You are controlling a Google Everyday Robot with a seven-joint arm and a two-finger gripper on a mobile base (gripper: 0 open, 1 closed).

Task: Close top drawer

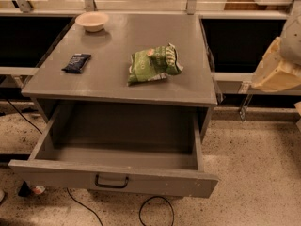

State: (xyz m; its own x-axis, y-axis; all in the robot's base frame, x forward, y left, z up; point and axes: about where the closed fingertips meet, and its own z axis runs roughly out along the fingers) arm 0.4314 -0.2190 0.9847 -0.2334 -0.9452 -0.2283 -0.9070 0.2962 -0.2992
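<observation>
The top drawer (pixel 117 175) of the grey cabinet stands pulled far out toward me. Its inside is bare. Its scuffed flat front faces me low in the view, with a small dark handle (pixel 112 181) at its middle. My gripper (pixel 277 72) shows only as a cream-coloured block at the right edge, level with the cabinet top and well to the right of the drawer. It touches nothing.
On the cabinet top (pixel 113 65) lie a green snack bag (pixel 154 63), a small dark packet (pixel 76 62) and a pale bowl (pixel 92 21). Black cables (pixel 155 206) run over the speckled floor under the drawer front. A rail (pixel 235 76) crosses behind the cabinet.
</observation>
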